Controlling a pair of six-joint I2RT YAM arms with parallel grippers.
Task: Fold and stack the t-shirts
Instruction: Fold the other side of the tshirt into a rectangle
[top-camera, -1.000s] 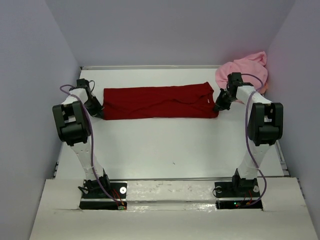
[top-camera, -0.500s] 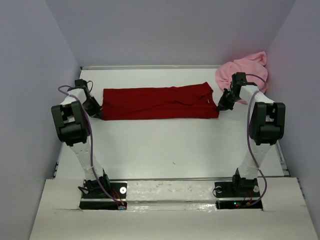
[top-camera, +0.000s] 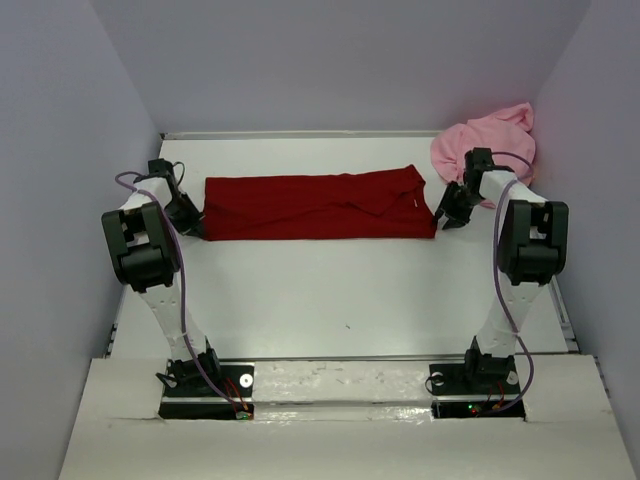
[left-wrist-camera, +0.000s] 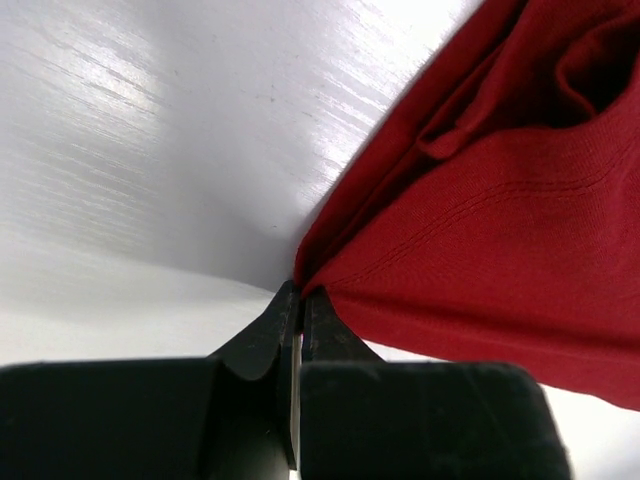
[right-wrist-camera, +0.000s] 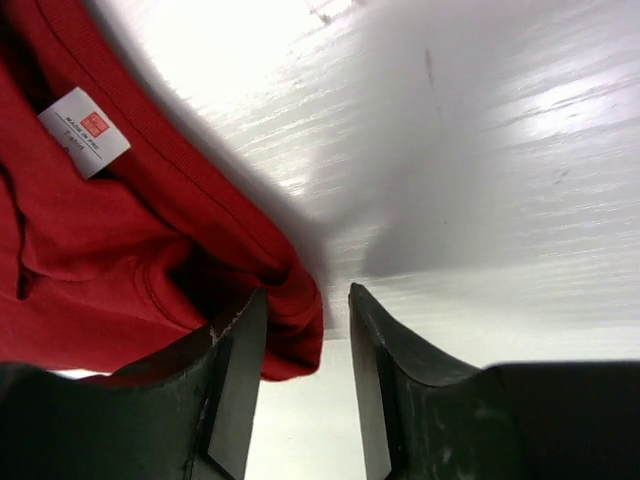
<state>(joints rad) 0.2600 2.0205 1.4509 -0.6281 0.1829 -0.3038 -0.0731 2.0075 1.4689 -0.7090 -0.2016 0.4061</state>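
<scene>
The left gripper (left-wrist-camera: 298, 300) has its 2 fingers pressed tight on the left corner of the red shirt (top-camera: 315, 205), which lies flat as a long folded strip across the far half of the table (top-camera: 330, 290). At the shirt's right end, the right gripper (right-wrist-camera: 305, 300) is partly open, with a bit of the red edge between its fingers. The pink shirt (top-camera: 485, 140) is a crumpled heap in the far right corner.

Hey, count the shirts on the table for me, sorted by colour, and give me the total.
Dark red cloth t-shirt, spread flat between the arms: 1
Light pink cloth t-shirt, crumpled in the far right corner: 1
Total: 2
</scene>
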